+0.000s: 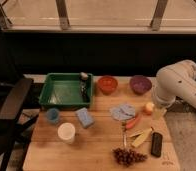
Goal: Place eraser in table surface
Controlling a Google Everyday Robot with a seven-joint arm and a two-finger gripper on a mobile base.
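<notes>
Eraser [156,144]: black block, flat on table surface [91,147], beside yellow banana piece [141,136]. Gripper [159,111]: well above, spread, empty (placement looks done; only retreat remains).

A single camera looks from high above the near edge of the table [96,147], tilted down and facing across it to the dark wall [106,52] and the window [108,12] beyond. It stands far enough back to take in nearly the whole table, with a chair [11,102] at the left edge. The arm [178,80] comes in from the right, and its claw [159,111] hangs over the table's right side, beyond the eraser [156,144].
</notes>
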